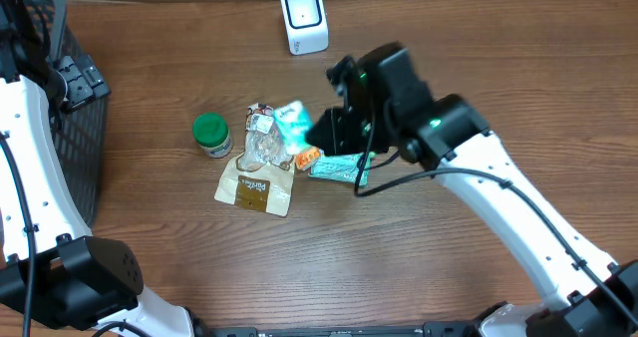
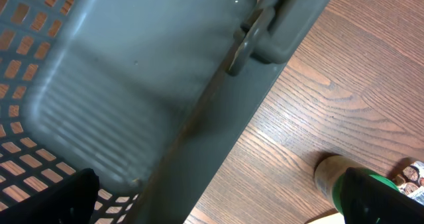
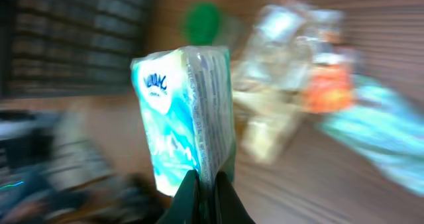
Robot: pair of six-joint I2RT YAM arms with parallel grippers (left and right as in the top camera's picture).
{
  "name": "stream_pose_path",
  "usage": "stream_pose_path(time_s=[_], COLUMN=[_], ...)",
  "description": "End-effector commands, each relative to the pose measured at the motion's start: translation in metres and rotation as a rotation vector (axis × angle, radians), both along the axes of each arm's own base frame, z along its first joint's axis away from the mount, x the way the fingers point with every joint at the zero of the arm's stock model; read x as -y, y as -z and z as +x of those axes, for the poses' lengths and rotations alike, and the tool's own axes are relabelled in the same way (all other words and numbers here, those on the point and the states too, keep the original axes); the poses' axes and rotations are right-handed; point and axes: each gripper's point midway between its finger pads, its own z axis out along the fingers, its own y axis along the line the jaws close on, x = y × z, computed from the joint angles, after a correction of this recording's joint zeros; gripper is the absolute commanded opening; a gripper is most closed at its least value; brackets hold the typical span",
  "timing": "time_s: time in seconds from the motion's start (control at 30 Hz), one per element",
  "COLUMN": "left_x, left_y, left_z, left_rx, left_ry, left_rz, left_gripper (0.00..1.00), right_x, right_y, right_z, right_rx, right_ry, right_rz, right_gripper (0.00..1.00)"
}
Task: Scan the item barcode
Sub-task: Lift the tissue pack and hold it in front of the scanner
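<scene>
My right gripper (image 3: 207, 192) is shut on the lower edge of a white and teal tissue pack (image 3: 185, 108), which it holds upright above the table; printed text runs down the pack's narrow side. From overhead the tissue pack (image 1: 291, 123) sticks out to the left of the right gripper (image 1: 321, 134), over the pile of items. The white barcode scanner (image 1: 304, 19) stands at the back of the table, apart from the pack. My left gripper (image 1: 76, 82) is open with nothing in it, beside the basket's rim (image 2: 199, 111).
A dark mesh basket (image 1: 62, 128) fills the left edge. On the table lie a green-lidded jar (image 1: 210, 135), a brown snack bag (image 1: 256, 185), a clear bag (image 1: 264, 138), an orange packet (image 1: 308, 160) and a teal packet (image 1: 342, 167). The jar (image 2: 341, 181) also shows in the left wrist view.
</scene>
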Motion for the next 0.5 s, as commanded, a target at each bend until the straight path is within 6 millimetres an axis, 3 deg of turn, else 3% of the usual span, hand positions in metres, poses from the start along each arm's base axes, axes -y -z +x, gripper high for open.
stream_pose_path(time_s=[0.0, 0.1, 0.23, 0.47], left_x=[0.000, 0.000, 0.000, 0.000], left_y=[0.005, 0.005, 0.005, 0.005], left_z=[0.001, 0.001, 0.001, 0.001], left_rx=[-0.018, -0.018, -0.018, -0.018], left_ry=[0.014, 0.014, 0.014, 0.014], left_rz=[0.001, 0.001, 0.001, 0.001], left_gripper=[1.00, 1.00, 1.00, 1.00], right_x=[0.044, 0.060, 0.060, 0.055], right_y=[-0.031, -0.054, -0.069, -0.047], right_z=[0.050, 0.075, 0.114, 0.204], right_rx=[0.268, 0.362, 0.440, 0.665], right_ry=[0.189, 0.260, 0.290, 0.369], right_rz=[-0.234, -0.340, -0.458, -0.690], right_gripper=[0.04, 0.04, 0.04, 0.04])
